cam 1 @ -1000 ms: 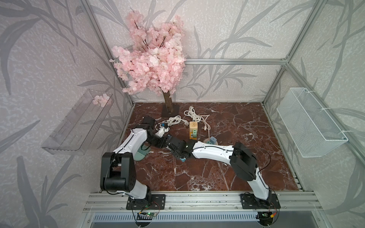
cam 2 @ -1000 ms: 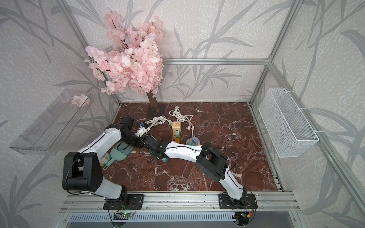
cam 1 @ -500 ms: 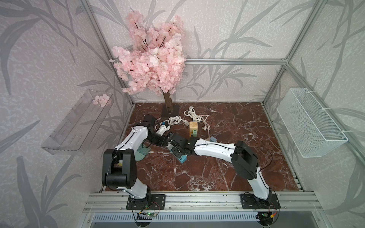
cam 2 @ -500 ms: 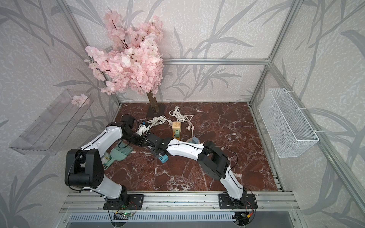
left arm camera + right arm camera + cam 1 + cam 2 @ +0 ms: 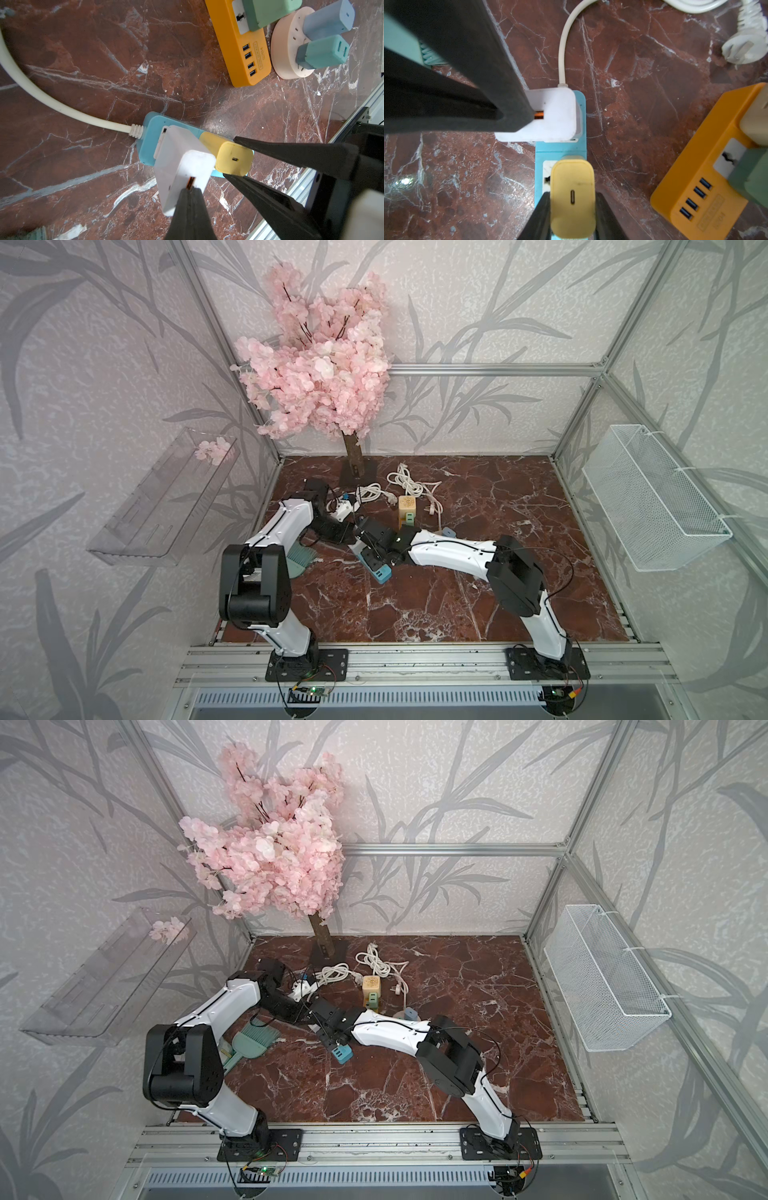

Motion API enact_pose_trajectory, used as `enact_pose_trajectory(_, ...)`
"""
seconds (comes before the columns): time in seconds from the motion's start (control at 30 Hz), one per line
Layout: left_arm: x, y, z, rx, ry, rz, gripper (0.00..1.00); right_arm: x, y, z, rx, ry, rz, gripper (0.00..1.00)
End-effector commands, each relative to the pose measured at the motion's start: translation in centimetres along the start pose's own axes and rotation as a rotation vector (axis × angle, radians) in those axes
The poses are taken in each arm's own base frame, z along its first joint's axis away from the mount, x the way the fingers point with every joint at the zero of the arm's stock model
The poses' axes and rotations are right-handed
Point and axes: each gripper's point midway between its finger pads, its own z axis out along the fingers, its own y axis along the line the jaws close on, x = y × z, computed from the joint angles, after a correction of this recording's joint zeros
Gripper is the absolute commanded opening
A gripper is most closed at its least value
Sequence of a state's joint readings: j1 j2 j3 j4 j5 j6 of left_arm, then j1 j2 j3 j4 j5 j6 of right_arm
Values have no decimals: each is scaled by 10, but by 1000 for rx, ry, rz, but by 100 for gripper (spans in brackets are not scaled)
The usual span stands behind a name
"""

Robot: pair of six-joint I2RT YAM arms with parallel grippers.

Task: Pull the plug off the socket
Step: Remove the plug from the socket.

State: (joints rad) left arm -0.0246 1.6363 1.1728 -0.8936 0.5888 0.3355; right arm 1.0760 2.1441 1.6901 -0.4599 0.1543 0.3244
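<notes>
- The yellow plug [image 5: 572, 199] stands in the blue power strip [image 5: 560, 153], in the socket next to a white adapter [image 5: 556, 116]. Its base looks seated against the strip's face.
- The right gripper [image 5: 572, 194] is clenched on the yellow plug, with one black finger flat against each side of its body.
- The left gripper [image 5: 190, 189] is closed tight and grasps nothing. Its joined tips press on the top of the white adapter, right at the orange port.
- The blue power strip lies flat on the red marble floor [image 5: 478, 497], toward the left arm's side and about midway from front to back. In both top views its free end sticks out from under the right gripper.
- A white cord [image 5: 41, 93] leaves the strip at the end by the white adapter and curves away across the floor.
- An orange power strip [image 5: 241, 47] lies near the blue one, not touching it, with a pale green adapter [image 5: 268, 12] plugged in.
- Just beside the orange strip, a round pink socket [image 5: 286, 54] carries a grey-blue adapter [image 5: 328, 18] and a teal adapter [image 5: 320, 53].
- Coiled white cables [image 5: 405, 483] lie toward the back of the floor.
- A green brush [image 5: 299, 562] lies by the left arm.
- A pink blossom tree [image 5: 320, 381] stands at the back.
- A white wire basket [image 5: 652, 506] hangs on the right wall, and a clear shelf [image 5: 162, 506] hangs on the left wall.
</notes>
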Motion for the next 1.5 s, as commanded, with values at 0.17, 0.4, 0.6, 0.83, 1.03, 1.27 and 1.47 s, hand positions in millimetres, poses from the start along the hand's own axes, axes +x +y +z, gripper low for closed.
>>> enact_pose_trajectory(0.17,-14,8,12,-6,-3,-17,0,7,36,2,-132,14,-42,0)
enact_pose_trajectory(0.4,-6,27,27,-62,61,-62,0,8,35,3,-131,13,-33,0)
enact_pose_trajectory(0.6,7,35,38,-77,124,-81,0,7,31,3,-128,11,-7,0)
enact_pose_trajectory(0.83,19,34,40,-75,145,-66,0,6,25,3,-129,6,29,0)
enact_pose_trajectory(1.03,24,25,39,-42,143,-38,0,7,20,6,-122,11,56,0)
enact_pose_trajectory(1.27,39,31,50,-56,177,-43,0,8,4,6,-95,5,139,0)
enact_pose_trajectory(1.47,42,30,50,-54,174,-38,0,10,6,5,-76,3,89,0)
